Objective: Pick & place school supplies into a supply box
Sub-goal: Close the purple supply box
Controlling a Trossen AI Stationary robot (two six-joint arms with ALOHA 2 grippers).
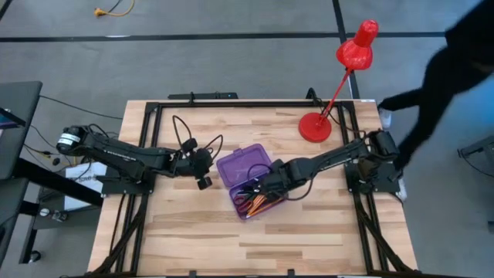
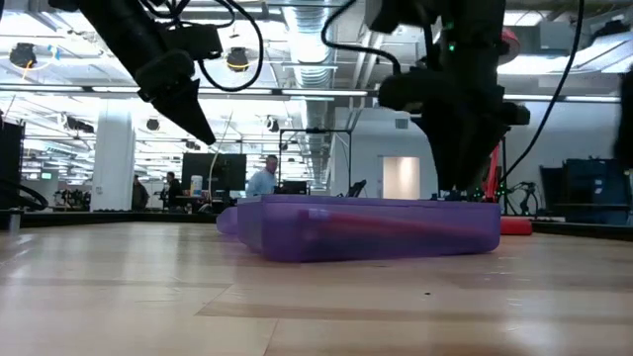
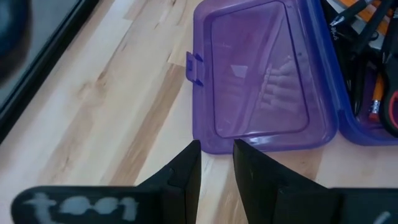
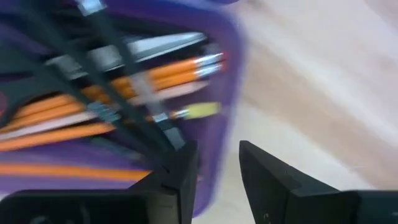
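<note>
Pale wood planks make up the table (image 1: pixel 193 232), which is framed in black rails and seen from above. Near its centre the supply box (image 1: pixel 251 197) is lying open, its purple lid (image 1: pixel 243 164) folded flat toward 11 o'clock of the tray. Inside the tray orange pencils (image 1: pixel 258 206) and black pens (image 4: pixel 118 68) are seen packed together; in the right wrist view the pencils (image 4: pixel 93 102) are crossed by dark pens, and a red handle (image 3: pixel 392 112) is glimpsed at the tray's edge in the left wrist view.

The right hand (image 1: pixel 270 184) is placed over the tray's 1 o'clock corner, at the rim; its fingers (image 4: pixel 177 171) are held slightly apart with nothing between them. The left hand (image 1: pixel 204 168) is held at 9 o'clock of the lid, just beside it and above the table; its fingers (image 3: pixel 186 174) are also narrowly parted and empty, pointed at the lid's edge (image 3: pixel 267 143).

A red desk lamp (image 1: pixel 340 85) is stood at 1 o'clock of the box, near the table's far rail. In the low view the box (image 2: pixel 376 227) is seen resting flat on the wood, with an open hall and distant people behind it.
</note>
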